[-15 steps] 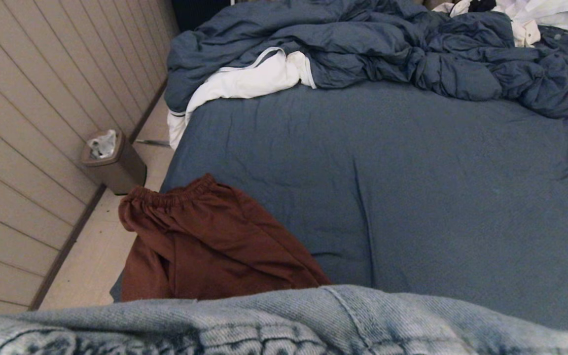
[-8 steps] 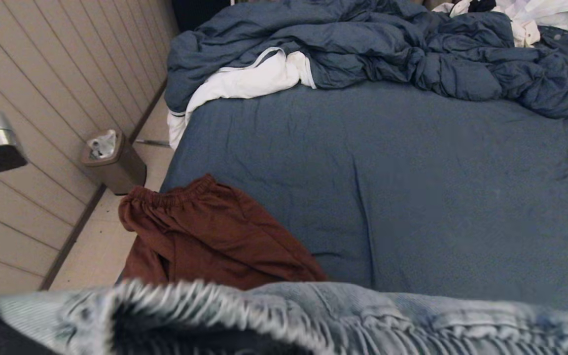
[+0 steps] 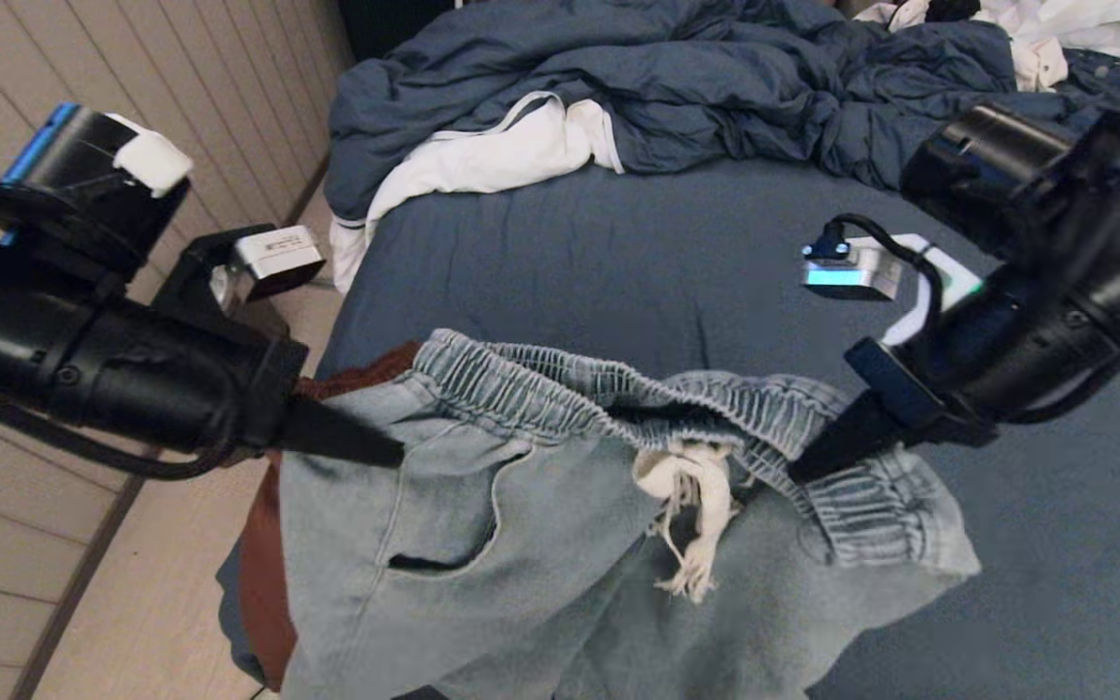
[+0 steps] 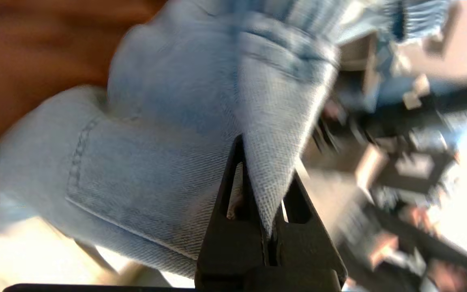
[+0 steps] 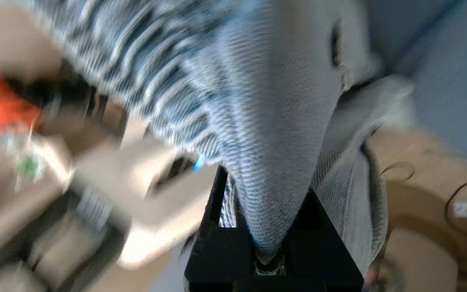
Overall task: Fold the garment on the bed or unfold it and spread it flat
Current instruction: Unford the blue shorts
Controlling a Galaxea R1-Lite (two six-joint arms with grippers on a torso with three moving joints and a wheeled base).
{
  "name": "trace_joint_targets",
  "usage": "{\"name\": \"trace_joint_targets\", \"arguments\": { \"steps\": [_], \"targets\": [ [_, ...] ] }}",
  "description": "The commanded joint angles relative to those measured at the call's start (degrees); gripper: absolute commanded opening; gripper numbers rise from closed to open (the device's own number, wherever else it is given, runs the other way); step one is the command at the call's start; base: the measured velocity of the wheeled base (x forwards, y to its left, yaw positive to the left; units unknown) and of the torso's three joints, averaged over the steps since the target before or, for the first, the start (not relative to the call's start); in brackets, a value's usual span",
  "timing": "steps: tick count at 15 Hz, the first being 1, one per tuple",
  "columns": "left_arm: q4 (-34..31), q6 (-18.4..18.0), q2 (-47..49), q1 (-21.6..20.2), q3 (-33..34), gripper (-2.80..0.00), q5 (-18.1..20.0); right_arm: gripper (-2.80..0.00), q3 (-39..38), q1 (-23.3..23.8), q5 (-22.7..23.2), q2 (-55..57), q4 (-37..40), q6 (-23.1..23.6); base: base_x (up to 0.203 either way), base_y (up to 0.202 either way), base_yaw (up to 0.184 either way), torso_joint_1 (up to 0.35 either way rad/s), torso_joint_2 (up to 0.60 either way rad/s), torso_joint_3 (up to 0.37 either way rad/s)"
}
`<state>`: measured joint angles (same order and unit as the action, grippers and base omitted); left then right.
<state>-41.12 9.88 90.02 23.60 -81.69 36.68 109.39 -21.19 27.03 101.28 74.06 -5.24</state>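
A light blue denim garment (image 3: 541,544) with an elastic waistband and a white drawstring (image 3: 696,486) hangs over the near left part of the bed (image 3: 716,262), held up by its waistband. My left gripper (image 3: 395,455) is shut on the waistband's left end, with denim pinched between the jaws in the left wrist view (image 4: 264,162). My right gripper (image 3: 798,472) is shut on the right end, where ribbed fabric (image 5: 274,121) runs down into the closed jaws (image 5: 268,186). The legs drop below the picture's edge.
A rust-brown garment (image 3: 254,583) lies on the bed's near left corner, mostly covered by the denim. A rumpled dark blue duvet (image 3: 677,87) with white lining (image 3: 482,160) fills the far end. White clothes (image 3: 1056,29) lie at the far right. A panelled wall (image 3: 229,87) stands to the left.
Both arms have come into view and carried the denim garment down and forward over the bed. It now hides most of the brown garment, and my left arm hides most of the bin by the wall.
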Motion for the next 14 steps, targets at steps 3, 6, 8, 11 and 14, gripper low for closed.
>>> {"name": "trace_joint_targets", "arguments": {
  "steps": [3,6,8,11,14],
  "targets": [
    [9.68,-0.44,13.59,-6.42,-3.82,-2.8,0.48,-2.8,2.92,8.37,-2.75,10.66,-10.84,1.6,0.0,0.0,0.0,0.0,0.0,0.0],
    [23.9,-0.47,20.94,-9.53,-5.86,-2.8,0.34,-2.8,2.94,9.19,-3.71,13.85,-19.6,1.54,0.0,0.0,0.0,0.0,0.0,0.0],
    [34.07,-0.47,25.5,-11.24,-6.44,-2.8,0.17,-2.8,2.94,8.81,-6.64,15.96,-25.19,1.33,0.0,0.0,0.0,0.0,0.0,0.0],
    [43.52,-0.48,30.85,-13.5,-9.1,-2.8,-1.79,-2.8,3.0,6.27,-9.01,18.62,-30.92,1.12,0.0,0.0,0.0,0.0,0.0,0.0],
    [47.49,-0.65,32.83,-14.84,-11.24,-2.8,-2.94,-2.8,3.02,4.67,-13.77,20.47,-37.69,1.22,0.0,0.0,0.0,0.0,0.0,0.0]
  ]
}}
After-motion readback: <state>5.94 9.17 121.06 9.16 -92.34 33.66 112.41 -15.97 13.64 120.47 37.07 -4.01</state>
